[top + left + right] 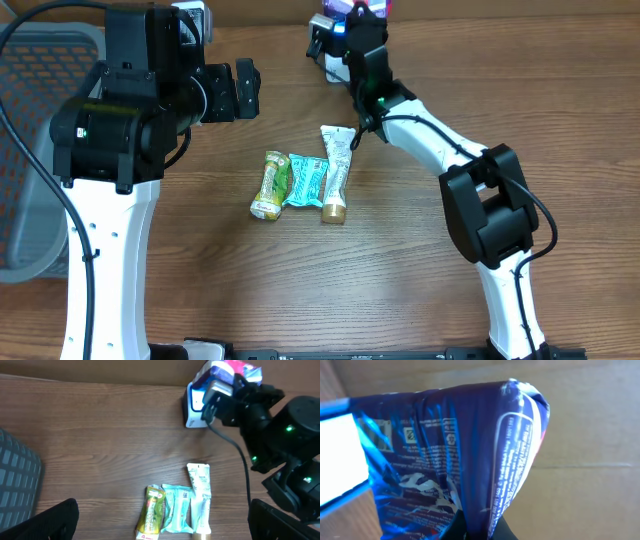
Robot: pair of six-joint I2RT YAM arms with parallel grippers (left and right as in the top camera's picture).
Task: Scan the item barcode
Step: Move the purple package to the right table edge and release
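Note:
My right gripper (352,22) is shut on a dark blue printed snack packet (450,450), pinching its lower edge between the fingers (477,527). The packet (235,370) hangs at the far edge of the table, right beside the white and blue scanner (195,405), whose bright lit face (340,455) shows at the left of the right wrist view. No barcode is clearly readable on the packet. My left gripper (162,510) is open and holds nothing, hovering above the table left of centre (240,90).
Three items lie side by side mid-table: a green packet (270,185), a teal packet (305,180) and a white tube with a gold cap (336,172). A grey mesh basket (30,150) stands at the left edge. The right arm's cable (245,475) runs past the tube.

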